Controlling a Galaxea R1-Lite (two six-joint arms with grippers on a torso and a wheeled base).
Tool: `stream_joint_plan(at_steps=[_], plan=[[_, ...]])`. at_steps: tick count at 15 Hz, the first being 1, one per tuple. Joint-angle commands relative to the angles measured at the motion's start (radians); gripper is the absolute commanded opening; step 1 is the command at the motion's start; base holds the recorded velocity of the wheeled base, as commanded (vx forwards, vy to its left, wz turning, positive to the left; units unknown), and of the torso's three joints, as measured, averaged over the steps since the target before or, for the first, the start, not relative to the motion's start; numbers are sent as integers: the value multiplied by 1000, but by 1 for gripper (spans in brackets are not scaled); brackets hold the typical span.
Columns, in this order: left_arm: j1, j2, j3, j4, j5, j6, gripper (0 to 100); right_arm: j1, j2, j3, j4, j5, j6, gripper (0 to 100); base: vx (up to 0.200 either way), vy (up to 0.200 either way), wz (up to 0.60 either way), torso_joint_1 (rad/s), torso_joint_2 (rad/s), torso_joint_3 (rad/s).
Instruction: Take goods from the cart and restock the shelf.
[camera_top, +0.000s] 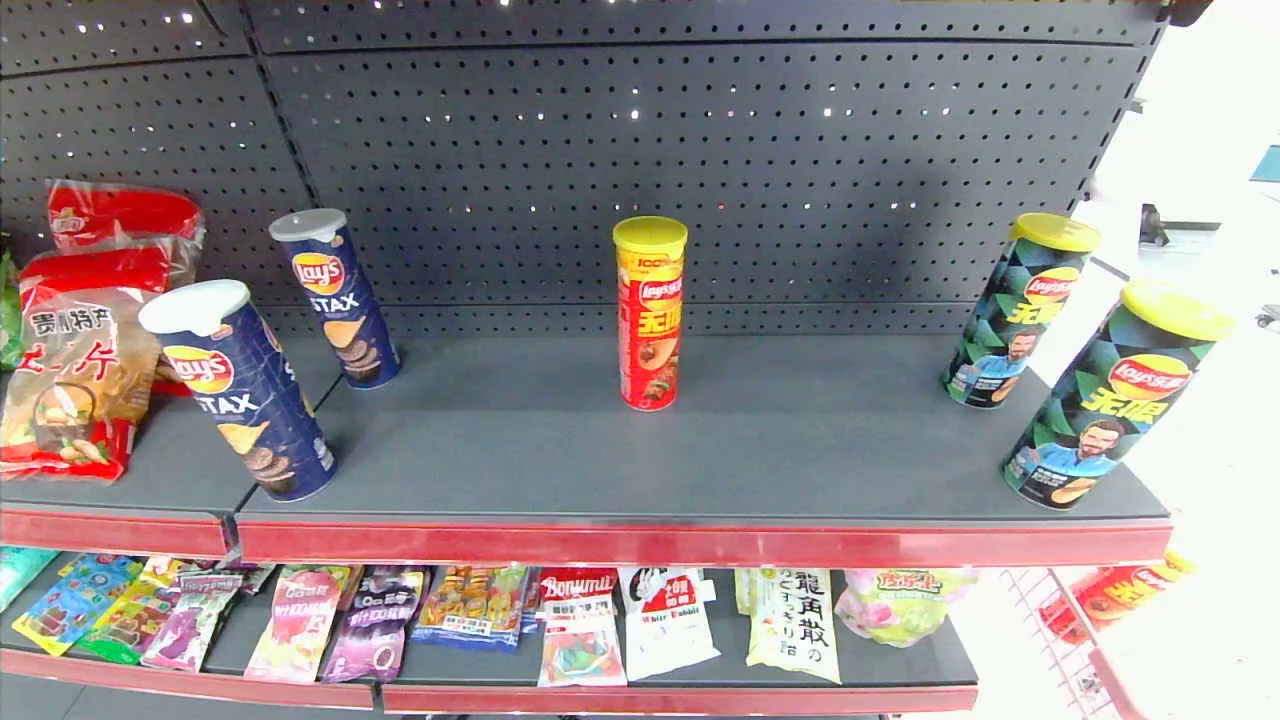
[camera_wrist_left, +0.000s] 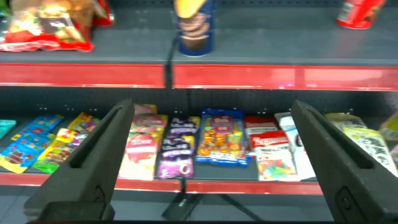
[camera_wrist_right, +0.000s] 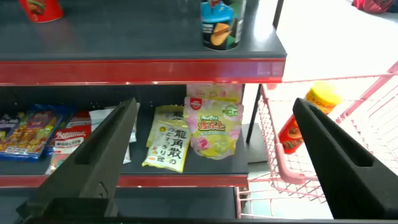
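- Head view: five upright cylindrical tubes stand on the upper shelf (camera_top: 520, 440), a flat matte dark board with a glossy red front strip.
- One red tube (camera_top: 650, 315) with a yellow lid stands mid-shelf, toward the back; it is the landmark here.
- Two blue tubes with pale lids stand left of the red tube: the rear blue tube (camera_top: 337, 298) level with it, and the front blue tube (camera_top: 240, 390) farther left, at the shelf's front edge.
- Two green tubes with yellow lids and a faceted print stand well to the right of the red tube: the rear green tube (camera_top: 1020, 310) and the front green tube (camera_top: 1110, 400) by the shelf's right end.
- Crinkly red bags (camera_top: 70, 380) are piled farthest left of the red tube; their number cannot be told.
- A perforated dark back panel (camera_top: 700, 150) rises behind the red tube.
- Below the red tube, the lower shelf (camera_top: 900, 665) carries a row of flat, glossy packets (camera_top: 580, 630), overlapping too much to count.
- Right of and below the red tube stands the pink wire cart (camera_wrist_right: 273, 149), with one cart tube (camera_wrist_right: 308, 118), red with a yellow lid, lying tilted inside.
- The left gripper (camera_wrist_left: 211, 104) is spread wide with nothing between its dark, blocky fingers, facing the lower shelf left of the red tube.
- The right gripper (camera_wrist_right: 214, 102) is likewise spread and empty, right of the red tube, near the cart.
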Motion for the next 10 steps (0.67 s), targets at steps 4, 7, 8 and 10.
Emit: stream_joint_plan(at_steps=[4, 7, 8, 10], plan=[[0, 1, 0, 0, 0, 0, 100, 0, 0, 0, 0, 0, 0, 100, 0, -200, 0, 2, 1, 1], [0, 1, 0, 0, 0, 0, 100, 0, 0, 0, 0, 0, 0, 100, 0, -200, 0, 1, 1, -1], [0, 1, 0, 0, 0, 0, 100, 0, 0, 0, 0, 0, 0, 100, 0, -200, 0, 7, -2, 2], [0, 1, 0, 0, 0, 0, 100, 0, 0, 0, 0, 0, 0, 100, 0, -200, 0, 0, 5, 0]])
